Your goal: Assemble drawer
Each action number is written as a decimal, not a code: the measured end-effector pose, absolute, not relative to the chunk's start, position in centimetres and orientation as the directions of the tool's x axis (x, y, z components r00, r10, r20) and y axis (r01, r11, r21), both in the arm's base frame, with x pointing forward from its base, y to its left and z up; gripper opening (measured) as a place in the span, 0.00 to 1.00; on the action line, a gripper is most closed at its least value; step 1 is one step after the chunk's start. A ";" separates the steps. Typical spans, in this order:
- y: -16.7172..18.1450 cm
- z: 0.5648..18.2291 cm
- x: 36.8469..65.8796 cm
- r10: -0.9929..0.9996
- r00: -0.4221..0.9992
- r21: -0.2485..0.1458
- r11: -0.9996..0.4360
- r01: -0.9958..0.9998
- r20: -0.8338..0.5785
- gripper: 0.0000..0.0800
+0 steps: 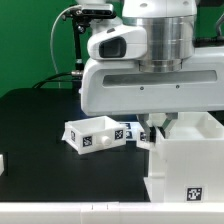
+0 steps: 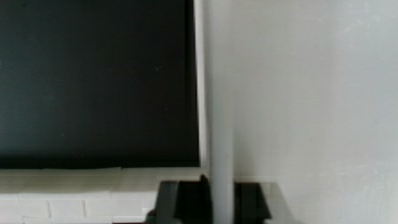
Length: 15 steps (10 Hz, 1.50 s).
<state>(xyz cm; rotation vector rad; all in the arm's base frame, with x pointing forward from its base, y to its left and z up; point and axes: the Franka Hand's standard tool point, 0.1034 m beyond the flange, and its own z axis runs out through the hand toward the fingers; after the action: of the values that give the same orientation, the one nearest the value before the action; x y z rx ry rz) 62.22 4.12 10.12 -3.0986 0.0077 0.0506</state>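
Clamping the gripper (image 1: 155,131) on the big shell (image 1: 186,160) of the drawer, right at the top of one thin side wall. Pressing one dark finger (image 2: 180,203) on each side of that wall in the wrist view, with no gap showing. Standing the big shell upright on the black worktop (image 1: 35,120), close to the near edge and toward the corner on the exterior view's right. Showing one square tag low on the side facing the exterior camera. Reaching straight down over the big shell with the white arm (image 1: 150,60), hiding much of the far edge of the worktop. Spotting a small tray (image 1: 93,135) with tags on its sides, lying near the middle of the worktop, on the exterior view's left of the big shell. Spotting another white tagged piece (image 1: 125,132) just beside the small tray, partly hidden by the gripper, too covered to name.
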 end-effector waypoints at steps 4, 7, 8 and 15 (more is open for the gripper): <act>4.2 10.2 62.2 -0.016 0.999 -0.030 -0.999 -0.017 -0.032 0.04; 4.2 10.2 62.2 -0.016 0.999 -0.031 -0.999 -0.017 -0.032 0.42; 3.9 10.5 62.3 -0.023 0.999 -0.037 -0.999 -0.025 -0.033 0.67; 1.5 17.9 58.0 -0.025 1.000 -0.073 -0.997 -0.024 0.009 0.81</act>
<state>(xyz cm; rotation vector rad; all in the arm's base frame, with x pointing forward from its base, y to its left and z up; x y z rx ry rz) 58.04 1.47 17.85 -3.0686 0.0373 -0.0152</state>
